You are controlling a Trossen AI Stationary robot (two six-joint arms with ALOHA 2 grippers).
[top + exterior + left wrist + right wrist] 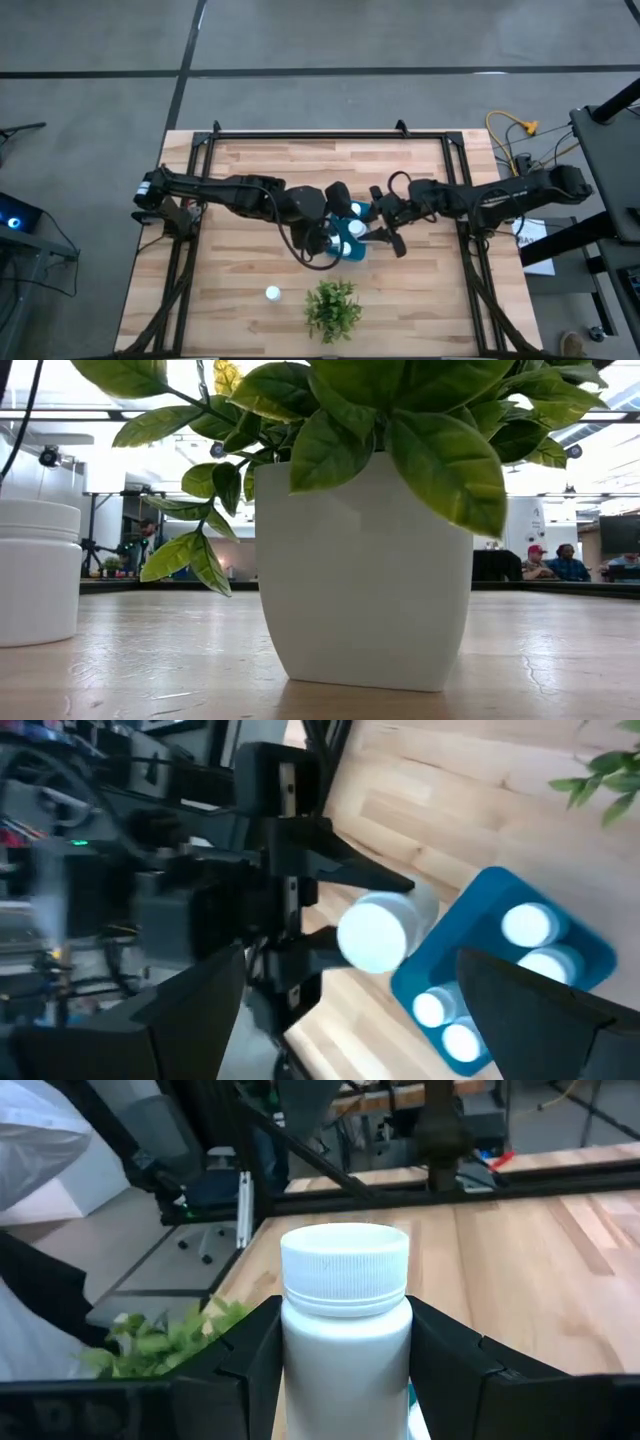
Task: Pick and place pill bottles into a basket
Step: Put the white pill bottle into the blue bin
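The teal basket (480, 935) stands mid-table (362, 211) with several white pill bottles (528, 925) upright inside it. My right gripper (345, 1365) reaches in from the table's right and is shut on one more pill bottle (345, 1310), at the basket's edge (375, 930). My left gripper (350, 1020) hovers open over the basket's left side (335, 240), with nothing between its fingers. One lone pill bottle (272, 293) stands on its base on the table near the front (38, 572). My right gripper pinches the bottle's body (345, 1350) just below the cap, between its two fingers (250, 1365). The fingers come nearly level from the table's right side, one on each side. The bottle stands upright with its cap up, held off the table; the fingers hide its bottom.
A green plant in a white pot (333, 308) stands close in front of the basket and fills the low view (365, 570). Black frame rails (330, 135) run along the table's far and side edges. Bare wood lies at the front left and front right.
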